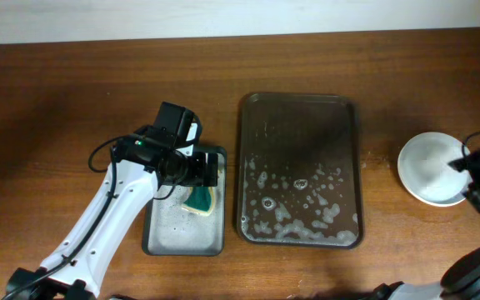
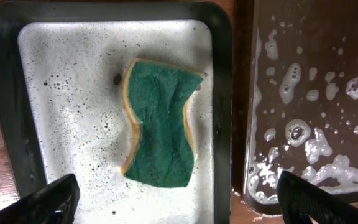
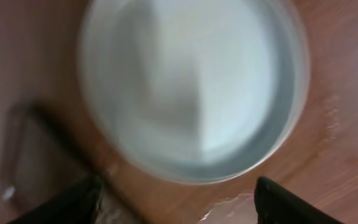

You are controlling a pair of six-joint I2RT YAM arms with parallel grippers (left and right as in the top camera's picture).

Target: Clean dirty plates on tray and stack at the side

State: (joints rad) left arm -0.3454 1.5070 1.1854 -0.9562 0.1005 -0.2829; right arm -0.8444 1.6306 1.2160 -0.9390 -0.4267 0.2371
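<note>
- Two trays lie side by side in the middle of the brown wooden table (image 1: pixel 48 108). One is the large dark brown rectangular tray (image 1: pixel 300 117), its near half dotted with white soap suds (image 1: pixel 302 218). Just left of it sits a smaller grey metal tray (image 1: pixel 173 237).
- On the grey metal tray we see a green scouring sponge with a yellow edge (image 2: pixel 160 130), lying flat, narrowed at its middle and free of both fingers.
- We find the round white shallow plates (image 1: pixel 427 167) on the bare table to the right, well apart from the brown tray. We cannot tell how many are stacked.
- The left arm (image 1: pixel 107 208), white with black joints, reaches in from the lower left corner and bends over the grey tray.
- The left gripper (image 2: pixel 179 208) hangs above the sponge with its fingers spread wider than the sponge and gripping nothing.
- The right gripper (image 3: pixel 176 208) hovers at the right edge of the plates with its dark fingers parted and nothing between them. Its wrist view is blurred, so we cannot make out finer detail.
</note>
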